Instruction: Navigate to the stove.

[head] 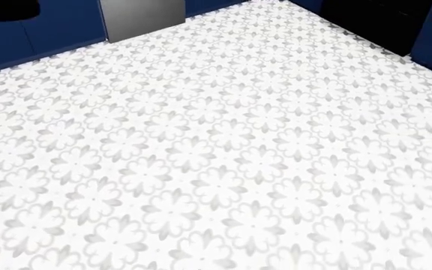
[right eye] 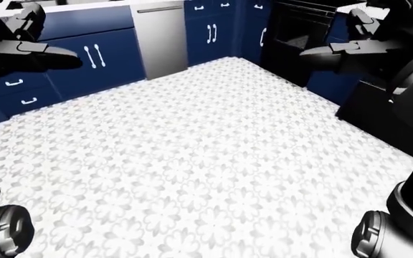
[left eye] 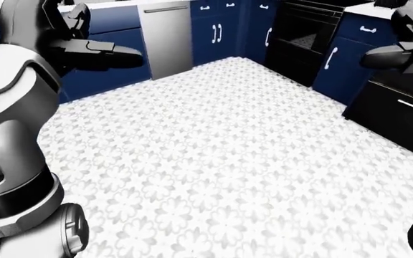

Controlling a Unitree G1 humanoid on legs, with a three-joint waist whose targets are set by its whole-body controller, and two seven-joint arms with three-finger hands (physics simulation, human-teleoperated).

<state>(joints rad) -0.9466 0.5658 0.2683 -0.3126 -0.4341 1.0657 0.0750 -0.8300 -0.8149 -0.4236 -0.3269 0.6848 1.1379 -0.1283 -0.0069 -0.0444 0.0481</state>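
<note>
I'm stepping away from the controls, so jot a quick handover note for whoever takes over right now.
Left hand: empty, fingers open, held out ahead.
Right hand: empty, fingers open, likewise.
The black oven, probably the stove, stands at the upper right of the left-eye view, between blue cabinets; a steel dishwasher is to its left.
Done: the stove is in sight.
Left: cross the tiled floor to it.

A white floral-patterned floor is seen stretching toward navy cabinets, with a steel dishwasher set among them. A black stove is seen at upper right. The left hand and right hand are held out, empty, at the view's top corners.
</note>
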